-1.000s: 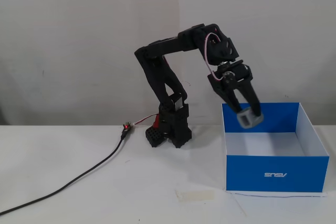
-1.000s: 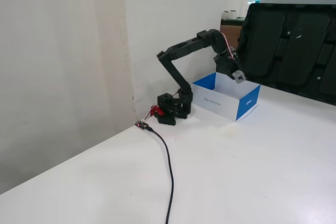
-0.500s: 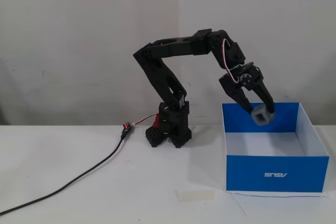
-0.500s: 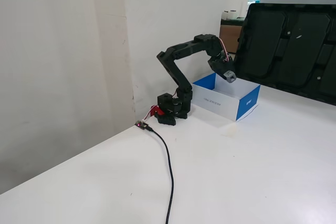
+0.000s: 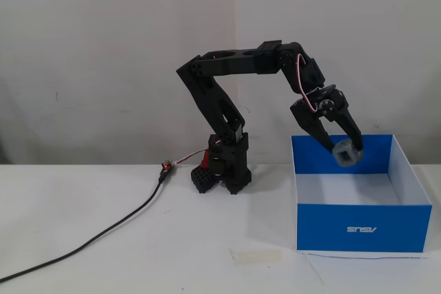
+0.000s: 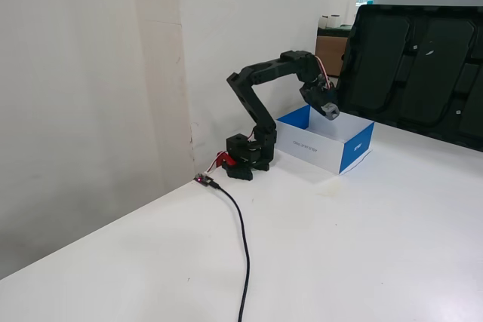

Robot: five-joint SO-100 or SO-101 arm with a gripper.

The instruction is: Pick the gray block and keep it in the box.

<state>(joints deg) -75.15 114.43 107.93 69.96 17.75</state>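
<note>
The gray block [image 5: 346,152] is a small gray cube held between my gripper's fingers, above the inside of the box. The box [image 5: 362,228] has bright blue walls, a white inside and a small white logo on its front wall; it stands on the white table to the right of my arm's base. My gripper [image 5: 342,149] points down over the box's back left part and is shut on the block. In the other fixed view the gripper [image 6: 330,111] holds the block [image 6: 333,112] just above the box [image 6: 356,147].
My arm's black base [image 5: 227,166] stands by the wall. A black cable [image 5: 103,232] runs from it across the table to the front left. A strip of tape [image 5: 256,256] lies in front of the box. A large black tray [image 6: 419,58] leans behind the box.
</note>
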